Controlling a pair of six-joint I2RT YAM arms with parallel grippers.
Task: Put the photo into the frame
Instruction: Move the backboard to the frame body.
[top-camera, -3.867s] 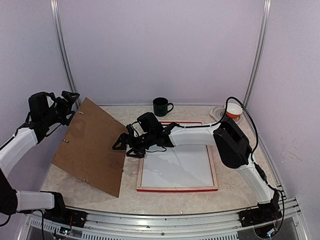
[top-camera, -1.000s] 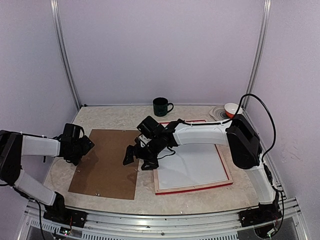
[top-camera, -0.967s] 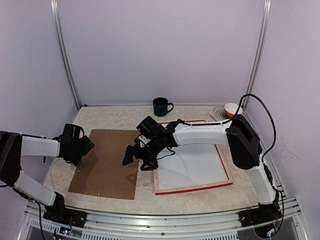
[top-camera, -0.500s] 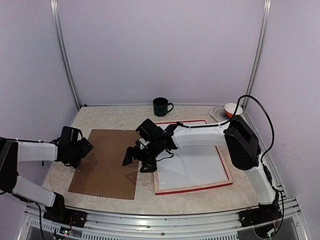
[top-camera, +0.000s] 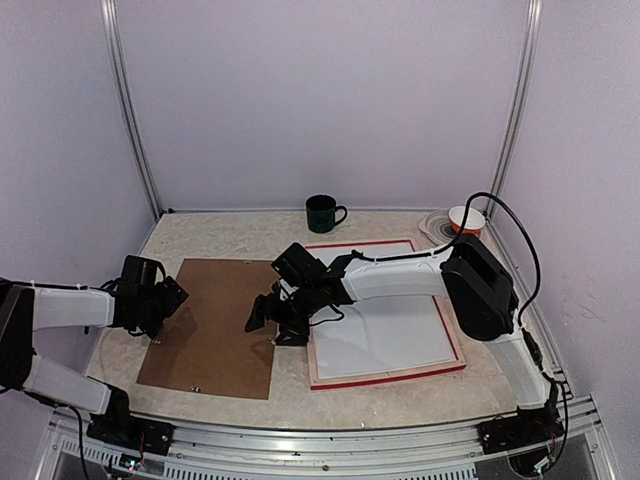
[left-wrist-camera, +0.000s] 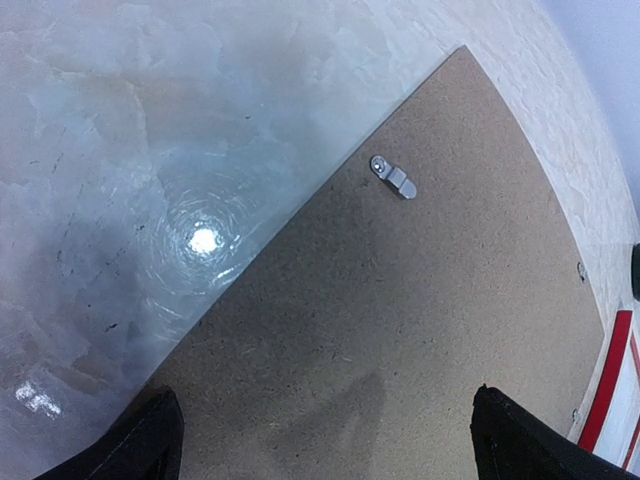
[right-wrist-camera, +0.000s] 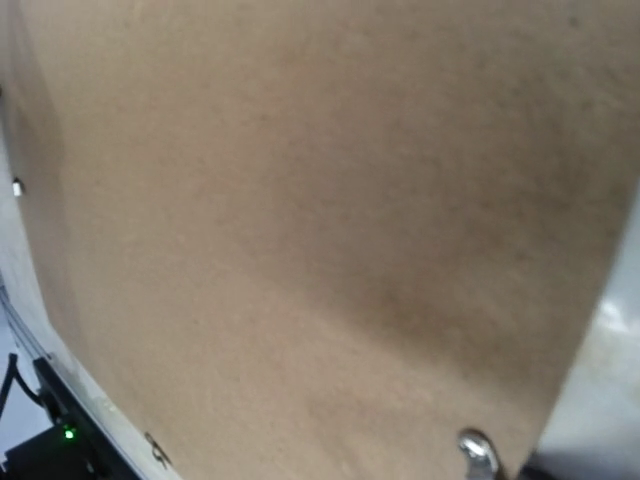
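The frame (top-camera: 385, 376) lies flat right of centre, pale wood side up with a red outer edge. A plain white sheet (top-camera: 385, 330) fills it; no cat print shows, so I cannot tell whether this is the photo's back. The brown backing board (top-camera: 210, 330) lies flat on the table to the left. My left gripper (top-camera: 163, 300) is open and empty, low over the board's left edge, with its fingers (left-wrist-camera: 140, 445) wide apart above the board (left-wrist-camera: 400, 300). My right gripper (top-camera: 268, 320) hangs open over the board's right edge, and its wrist view shows mostly the board (right-wrist-camera: 300, 200).
A dark green mug (top-camera: 322, 213) stands at the back centre. An orange and white cup (top-camera: 466, 217) sits at the back right corner. Metal turn clips (left-wrist-camera: 393, 179) stick up from the board. The frame's red edge (left-wrist-camera: 610, 380) shows beyond the board.
Earlier my left gripper held the board up tilted; now it lies flat and released. In the last second my left gripper and my right gripper have barely shifted.
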